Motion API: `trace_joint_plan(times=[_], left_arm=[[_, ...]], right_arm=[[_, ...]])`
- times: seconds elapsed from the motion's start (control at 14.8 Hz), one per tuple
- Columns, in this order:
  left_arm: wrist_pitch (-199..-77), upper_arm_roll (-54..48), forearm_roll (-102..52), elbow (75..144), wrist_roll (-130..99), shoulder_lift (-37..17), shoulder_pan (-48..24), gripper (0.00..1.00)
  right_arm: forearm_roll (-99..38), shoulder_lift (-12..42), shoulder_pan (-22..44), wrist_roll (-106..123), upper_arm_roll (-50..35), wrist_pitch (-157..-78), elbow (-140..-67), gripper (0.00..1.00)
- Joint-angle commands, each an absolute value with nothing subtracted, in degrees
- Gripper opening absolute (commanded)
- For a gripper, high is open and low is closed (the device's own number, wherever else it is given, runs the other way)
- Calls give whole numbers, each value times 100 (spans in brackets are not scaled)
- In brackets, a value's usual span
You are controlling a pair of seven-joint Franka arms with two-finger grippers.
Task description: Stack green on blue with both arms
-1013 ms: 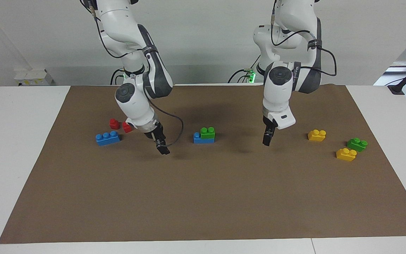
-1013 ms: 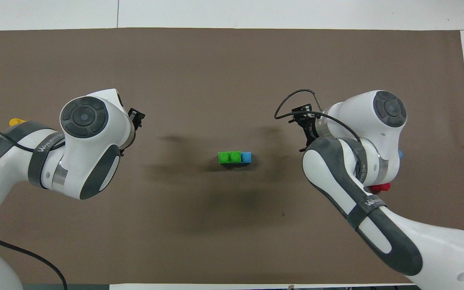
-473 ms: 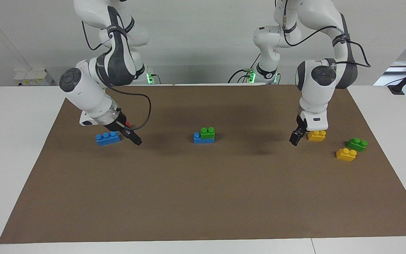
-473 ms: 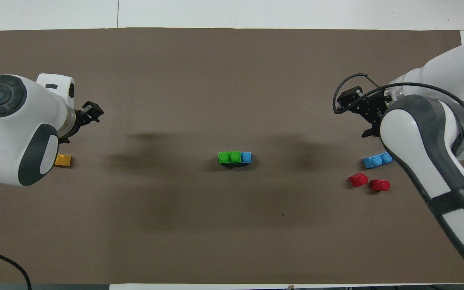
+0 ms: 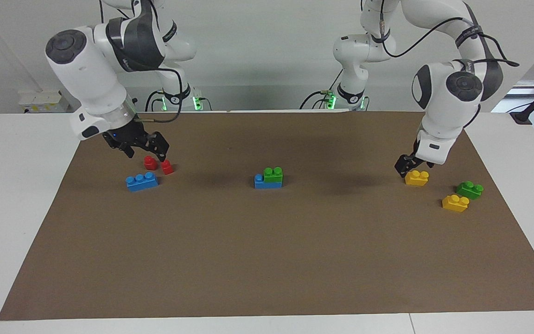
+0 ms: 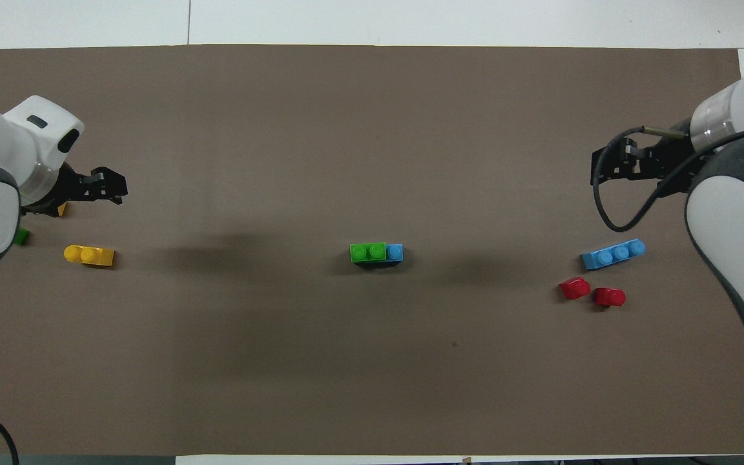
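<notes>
One green brick (image 5: 273, 175) sits pressed onto a blue brick (image 5: 267, 183) at the middle of the brown mat (image 5: 267, 260) on the desk (image 5: 21, 139), covering two of its studs and leaving one stud bare at the right arm's end. Both arms have drawn apart from this stack over the last second. The right pincer (image 5: 142, 147) now hangs spread and empty high above the mat, beyond the two red pieces (image 5: 158, 164), with the second blue brick (image 5: 142, 181) just beside them. The left pincer (image 5: 408, 163) hangs spread and empty over a yellow brick (image 5: 416, 177), near the spare green brick (image 5: 469, 189) and another yellow brick (image 5: 455, 202). Judged from this layout, the stack is complete and the arms are retreating.
</notes>
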State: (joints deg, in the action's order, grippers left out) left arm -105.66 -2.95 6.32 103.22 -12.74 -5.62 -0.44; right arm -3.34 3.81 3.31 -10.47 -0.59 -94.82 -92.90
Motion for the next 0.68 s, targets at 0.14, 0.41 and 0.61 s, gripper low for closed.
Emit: trace_joint_plan(times=[0.14,0.41,0.61], left_arm=[[-9336,-334,-34,9423,-633,-483,185,100],[-8869,-316,-237,9176,-633,-317,185,100],[-8518,-343,-185,8861,-615,-299,176,100]], right_arm=[[-229,-88,97,-421,-97,-9307,-9352,100],[-211,-88,-53,-554,-97,-9246,-9343,100],[52,-79,-44,-431,-88,-9158,-9343,100]])
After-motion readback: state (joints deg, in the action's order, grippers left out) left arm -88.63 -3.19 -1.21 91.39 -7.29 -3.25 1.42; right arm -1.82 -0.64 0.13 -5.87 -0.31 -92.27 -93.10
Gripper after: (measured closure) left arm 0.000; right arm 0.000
